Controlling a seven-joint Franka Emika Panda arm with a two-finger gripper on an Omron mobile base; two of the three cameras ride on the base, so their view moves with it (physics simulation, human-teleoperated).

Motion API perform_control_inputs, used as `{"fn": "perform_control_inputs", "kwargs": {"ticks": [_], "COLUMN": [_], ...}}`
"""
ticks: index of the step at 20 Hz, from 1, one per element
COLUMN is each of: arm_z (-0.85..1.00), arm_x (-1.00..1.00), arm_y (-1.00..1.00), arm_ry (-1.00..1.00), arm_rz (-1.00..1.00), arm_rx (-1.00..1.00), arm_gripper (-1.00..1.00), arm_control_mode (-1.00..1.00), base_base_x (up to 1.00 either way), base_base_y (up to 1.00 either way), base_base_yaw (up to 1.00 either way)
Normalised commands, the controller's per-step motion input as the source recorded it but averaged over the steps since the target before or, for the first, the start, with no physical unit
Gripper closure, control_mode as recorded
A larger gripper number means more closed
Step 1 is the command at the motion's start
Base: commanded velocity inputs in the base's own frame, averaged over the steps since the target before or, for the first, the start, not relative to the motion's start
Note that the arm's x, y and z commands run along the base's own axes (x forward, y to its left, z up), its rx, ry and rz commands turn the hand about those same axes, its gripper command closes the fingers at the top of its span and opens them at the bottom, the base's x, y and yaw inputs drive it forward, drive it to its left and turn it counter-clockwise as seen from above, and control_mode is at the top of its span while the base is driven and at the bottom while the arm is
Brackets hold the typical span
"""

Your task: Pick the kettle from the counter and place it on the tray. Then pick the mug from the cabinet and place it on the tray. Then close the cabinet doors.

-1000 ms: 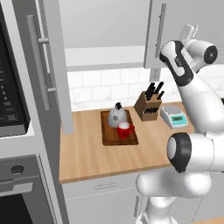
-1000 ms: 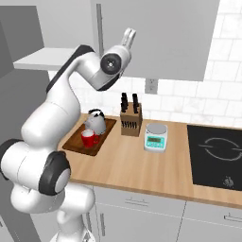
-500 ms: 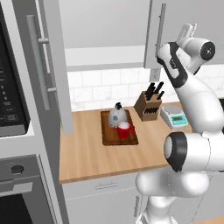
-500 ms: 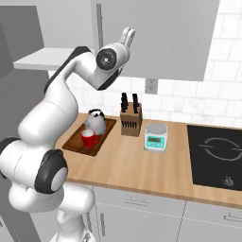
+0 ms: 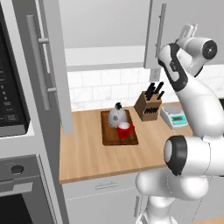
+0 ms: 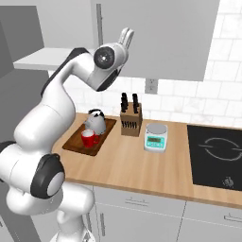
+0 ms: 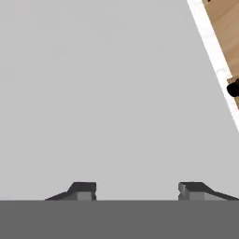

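The pincer (image 7: 137, 190) is raised high against the right cabinet door (image 5: 175, 30), its two dark fingertips (image 7: 84, 190) standing apart with nothing between them, facing a flat grey panel; in the left base view the pincer (image 5: 188, 31) points up beside that door's long vertical bar handle (image 5: 160, 24), though whether it touches the panel I cannot tell. The kettle (image 5: 117, 115) sits on the tray (image 5: 118, 135) at its far end, with the red mug (image 5: 124, 130) just in front of it, also on the tray; the tray lies flat on the wooden worktop (image 5: 87, 153). The left cabinet door (image 5: 52, 65) stands swung out toward the camera, its bar handle (image 5: 38, 65) facing forward; the cabinet (image 5: 103, 26) interior shows plain grey above a white shelf bottom. A knife block (image 6: 130, 118) stands right of the tray, and a white-teal scale (image 6: 156, 137) just beyond it; a black hob (image 6: 215, 151) lies at the far right of the worktop.
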Motion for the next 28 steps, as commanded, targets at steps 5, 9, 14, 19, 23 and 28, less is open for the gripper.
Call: {"fn": "perform_control_inputs", "kwargs": {"ticks": [5,9,14,19,23,28], "arm_z": [0.10,0.25,0.17,0.00,0.00,0.00], "arm_x": [-0.51,-0.83,-0.93,-0.12,-0.43,-0.85], "arm_y": [0.00,0.00,0.07,0.01,0.03,0.24], "arm_ry": [0.00,0.07,0.10,0.05,0.00,0.00], "arm_rz": [0.00,0.00,0.00,0.00,0.03,0.07], "arm_rx": [-0.06,-0.13,-0.16,-0.05,0.00,0.00], "arm_gripper": [-1.00,-1.00,-1.00,-1.00,-1.00,-1.00], "arm_control_mode": [-1.00,-1.00,-1.00,-1.00,-1.00,-1.00], "base_base_x": [0.00,0.00,0.00,0.00,0.00,0.00], "base_base_y": [0.00,0.00,0.00,0.00,0.00,0.00], "base_base_yaw": [0.00,0.00,0.00,0.00,0.00,0.00]}}
